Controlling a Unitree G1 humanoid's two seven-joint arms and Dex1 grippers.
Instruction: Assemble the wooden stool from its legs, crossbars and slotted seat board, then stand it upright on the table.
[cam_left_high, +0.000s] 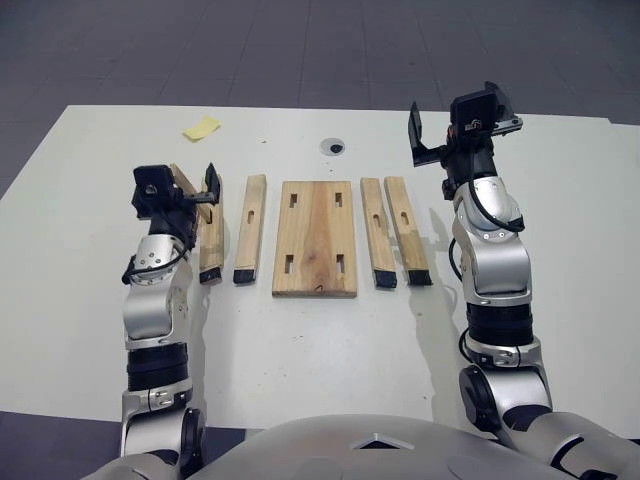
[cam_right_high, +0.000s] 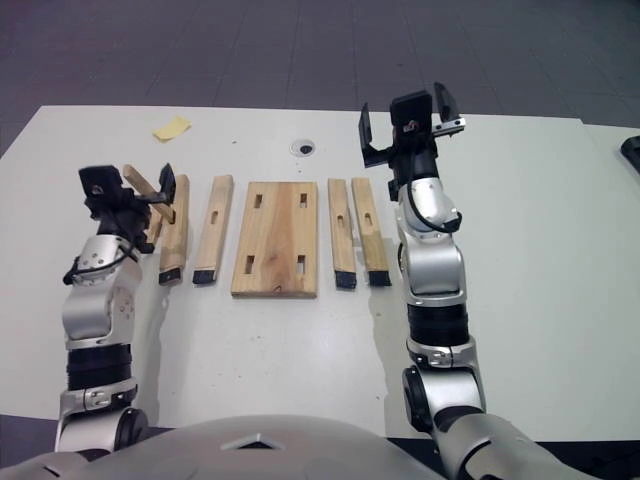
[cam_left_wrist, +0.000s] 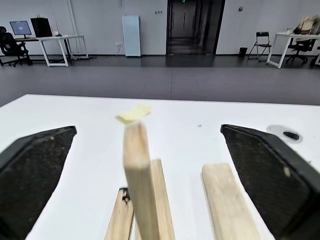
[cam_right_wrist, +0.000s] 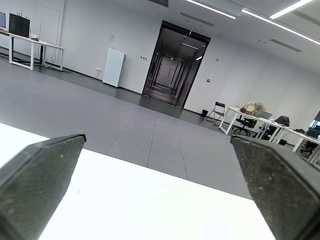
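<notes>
The slotted seat board (cam_left_high: 315, 237) lies flat in the middle of the white table (cam_left_high: 90, 280). Two legs (cam_left_high: 251, 228) (cam_left_high: 211, 243) lie left of it, and two more legs (cam_left_high: 377, 232) (cam_left_high: 407, 230) lie to its right. A thin crossbar (cam_left_high: 184, 181) stands up out of the far-left leg. My left gripper (cam_left_high: 183, 190) is open and straddles that crossbar (cam_left_wrist: 141, 185), with both pads (cam_left_wrist: 32, 175) well clear of the wood. My right gripper (cam_left_high: 458, 120) is open, holds nothing and is raised beyond the right-hand legs, facing out across the room (cam_right_wrist: 158, 137).
A yellow sticky note (cam_left_high: 201, 127) lies at the back left of the table. A round cable hole (cam_left_high: 334, 147) sits behind the seat board. Bare tabletop stretches in front of the parts and out to both sides.
</notes>
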